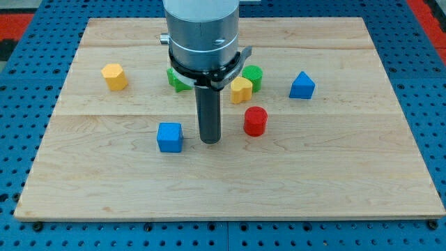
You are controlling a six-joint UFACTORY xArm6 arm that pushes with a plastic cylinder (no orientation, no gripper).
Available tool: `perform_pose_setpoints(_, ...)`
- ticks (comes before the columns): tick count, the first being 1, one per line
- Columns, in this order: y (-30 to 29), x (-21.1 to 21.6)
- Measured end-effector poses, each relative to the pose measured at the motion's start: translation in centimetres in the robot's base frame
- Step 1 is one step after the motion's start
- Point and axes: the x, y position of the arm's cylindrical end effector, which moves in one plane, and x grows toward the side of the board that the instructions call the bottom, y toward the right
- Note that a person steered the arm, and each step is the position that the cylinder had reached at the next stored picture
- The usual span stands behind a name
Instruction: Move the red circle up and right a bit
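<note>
The red circle (pixel 256 120) is a short red cylinder standing on the wooden board (pixel 230 188), a little right of the middle. My tip (pixel 210 141) rests on the board to its left and slightly lower, a small gap apart from it. A blue cube (pixel 169 137) lies just left of the tip.
A yellow block (pixel 241 90) and a green circle (pixel 253 75) sit close above the red circle. A blue triangular block (pixel 302 86) lies to the upper right. A green block (pixel 178 78) is partly hidden behind the arm. A yellow hexagon (pixel 114 76) sits at upper left.
</note>
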Motion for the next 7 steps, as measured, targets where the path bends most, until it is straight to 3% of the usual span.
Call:
perform_pose_setpoints(2, 0.5, -3.5)
perform_pose_setpoints(4, 1.8, -3.9)
perform_pose_setpoints(5, 5.7, -4.7)
perform_pose_setpoints(7, 7.8, -8.3)
